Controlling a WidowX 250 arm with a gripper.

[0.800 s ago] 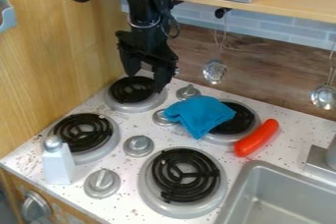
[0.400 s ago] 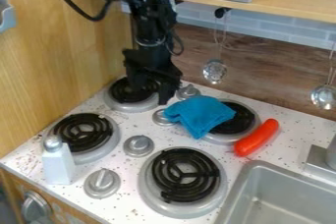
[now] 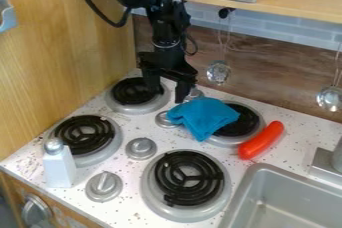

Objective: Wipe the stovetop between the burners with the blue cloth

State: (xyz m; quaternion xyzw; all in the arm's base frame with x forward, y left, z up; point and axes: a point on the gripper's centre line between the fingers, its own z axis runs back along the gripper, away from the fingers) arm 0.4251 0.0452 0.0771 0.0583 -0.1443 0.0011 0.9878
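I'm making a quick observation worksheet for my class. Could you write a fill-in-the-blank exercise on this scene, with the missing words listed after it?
The white stovetop has ____ coil burners. The cloth partly covering one of them is ____. The sausage-shaped toy lying near the sink is ____. The two fingers of the gripper are spread ____, with nothing between them.

Missing words: four; blue; red; apart.
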